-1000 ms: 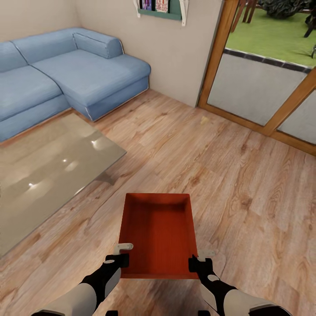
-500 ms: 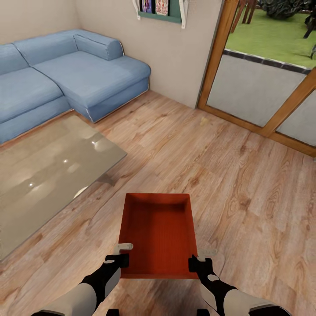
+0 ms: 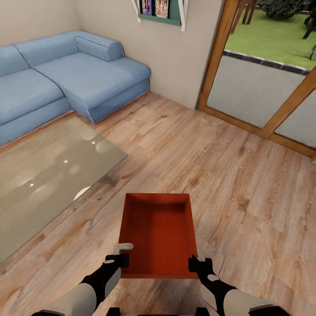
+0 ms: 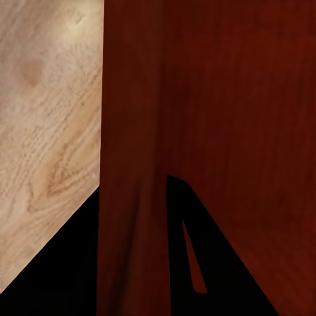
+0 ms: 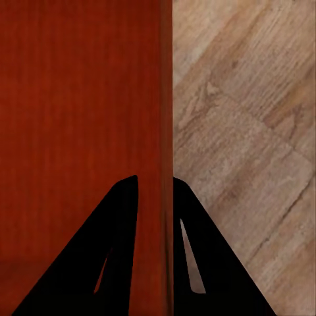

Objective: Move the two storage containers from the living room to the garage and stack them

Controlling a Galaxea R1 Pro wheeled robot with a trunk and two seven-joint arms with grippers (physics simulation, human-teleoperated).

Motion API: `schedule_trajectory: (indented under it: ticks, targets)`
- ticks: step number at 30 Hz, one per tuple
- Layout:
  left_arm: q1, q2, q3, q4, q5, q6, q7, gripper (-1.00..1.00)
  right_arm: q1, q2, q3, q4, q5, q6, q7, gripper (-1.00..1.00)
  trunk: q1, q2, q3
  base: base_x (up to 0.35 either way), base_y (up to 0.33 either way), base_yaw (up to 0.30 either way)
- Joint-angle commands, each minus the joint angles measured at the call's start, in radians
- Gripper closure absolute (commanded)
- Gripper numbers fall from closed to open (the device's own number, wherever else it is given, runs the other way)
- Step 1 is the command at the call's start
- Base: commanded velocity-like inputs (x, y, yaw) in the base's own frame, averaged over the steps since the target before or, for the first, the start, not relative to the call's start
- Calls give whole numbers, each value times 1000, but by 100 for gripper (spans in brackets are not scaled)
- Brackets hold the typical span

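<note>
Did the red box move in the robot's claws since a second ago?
No. The red box sits the same between the left claw and right claw. The blue sofa and table slid slightly: the camera moved.

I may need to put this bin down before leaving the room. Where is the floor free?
Free: the wood floor between the storage container and the glass doors. Crowded: the coffee table and sofa. Left claw and right claw grip the bin's walls.
</note>
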Motion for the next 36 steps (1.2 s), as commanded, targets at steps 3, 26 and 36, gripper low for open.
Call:
schedule_trajectory:
  ticks: [3,26,36]
  targets:
    - [0,0,4,-4,-10,6,14,100,0,0,17,3,-29,-6,-1,100,-12,21,9,0,0,0]
    - [0,2,5,-4,-10,6,14,100,0,1,18,3,-29,-7,-1,100,-100,182,81,0,0,0]
    - [0,2,5,-4,-10,6,14,100,0,1,17,3,-29,-9,-7,100,-138,252,112,0,0,0]
